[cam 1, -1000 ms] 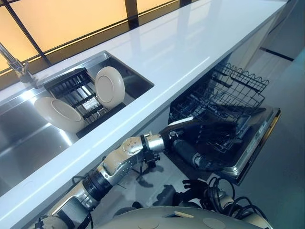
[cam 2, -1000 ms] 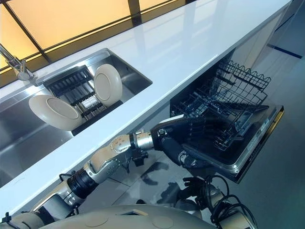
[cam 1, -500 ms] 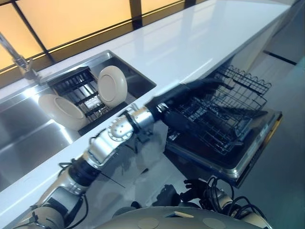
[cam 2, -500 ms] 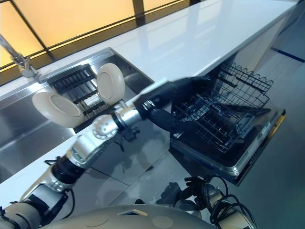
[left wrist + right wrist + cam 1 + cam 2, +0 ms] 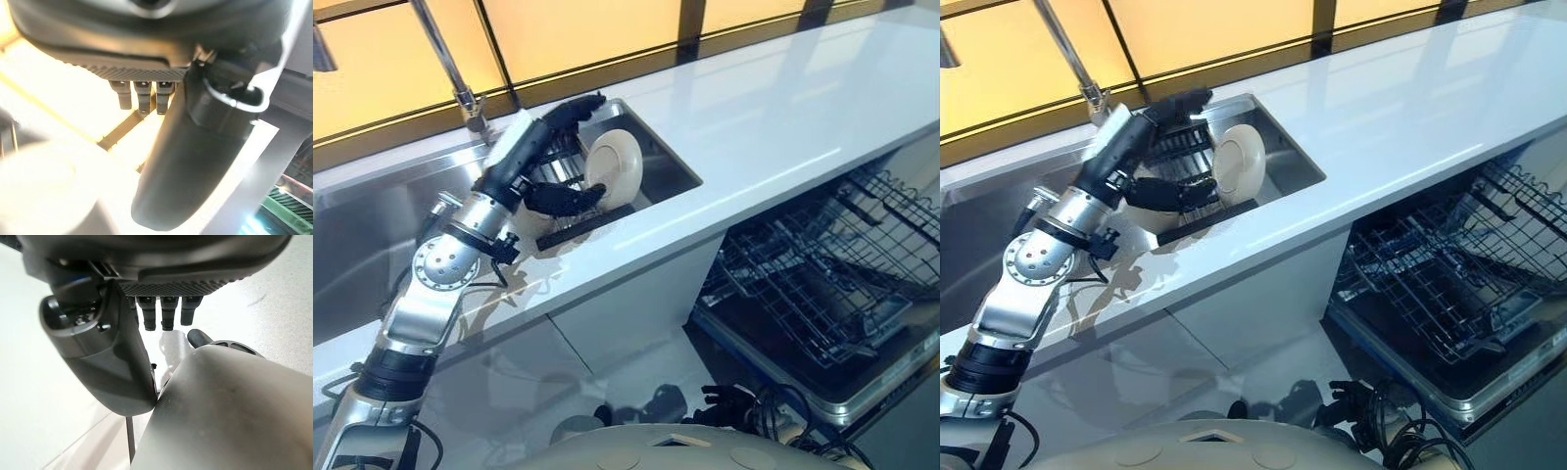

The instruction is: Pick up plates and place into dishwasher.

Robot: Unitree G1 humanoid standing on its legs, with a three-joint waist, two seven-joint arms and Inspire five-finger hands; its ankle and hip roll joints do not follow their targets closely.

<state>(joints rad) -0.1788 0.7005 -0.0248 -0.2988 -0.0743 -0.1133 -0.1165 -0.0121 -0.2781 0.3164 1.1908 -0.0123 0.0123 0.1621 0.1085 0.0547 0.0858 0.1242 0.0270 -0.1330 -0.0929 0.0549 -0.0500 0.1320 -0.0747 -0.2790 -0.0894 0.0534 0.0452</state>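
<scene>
A cream plate [image 5: 614, 162] stands on edge in the black rack [image 5: 570, 223] inside the sink. A second cream plate [image 5: 1161, 218] lies lower in the rack, mostly covered by my left hand [image 5: 524, 157]. That hand hovers over the rack with its fingers [image 5: 573, 106] spread above the upright plate and its thumb [image 5: 563, 199] reaching under it; it is open and holds nothing. The dishwasher [image 5: 862, 382] stands open at the lower right, its wire rack [image 5: 813, 284] pulled out over the door. My right hand [image 5: 112, 367] hangs low above the floor, fingers relaxed and empty.
A tall faucet [image 5: 450, 69] rises behind the sink basin [image 5: 362, 235]. The white countertop [image 5: 783, 108] runs right from the sink, above the dishwasher. Pale floor lies in front of the cabinet.
My left arm has swung up from the dishwasher rack, over the counter edge, to the sink rack. The camera has turned left, shifting the dishwasher toward the right edge.
</scene>
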